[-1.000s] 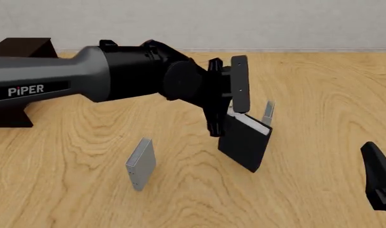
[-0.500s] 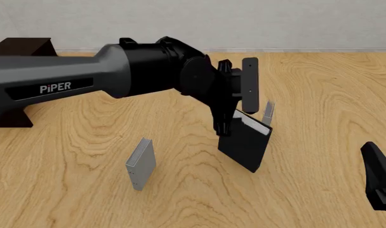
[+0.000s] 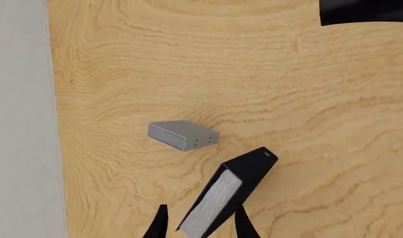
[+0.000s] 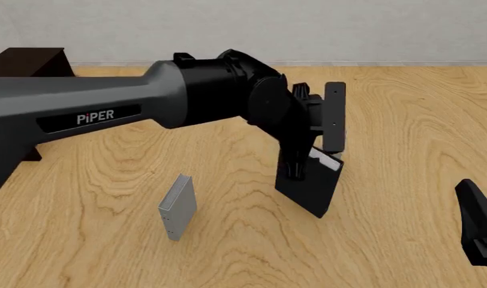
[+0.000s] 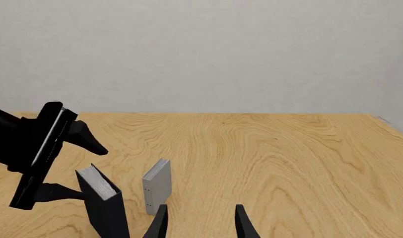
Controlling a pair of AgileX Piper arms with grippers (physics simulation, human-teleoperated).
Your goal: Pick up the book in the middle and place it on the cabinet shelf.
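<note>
A: Wood-grain table (image 4: 403,120), pale plain wall behind. Left gripper (image 4: 307,157)?

B: Fingers spread wide, straddling the top of the book (image 4: 310,187). Wrist view shows one finger (image 3: 159,224) on each side of the page edges; contact can't be confirmed.

A: Book position?

B: Mid-table, standing on edge, tilted, black cover, white pages up.

A: Right gripper (image 5: 199,222)?

B: Parted, holding nothing, low at the table's near right edge.

A: Other stuff?

B: Light-grey book (image 4: 177,206) upright, near left of the black one. Cabinet shelf (image 4: 23,63) far left, mostly behind the arm.

A: Text?

B: "PiPER" in white on the left arm (image 4: 107,115).
</note>
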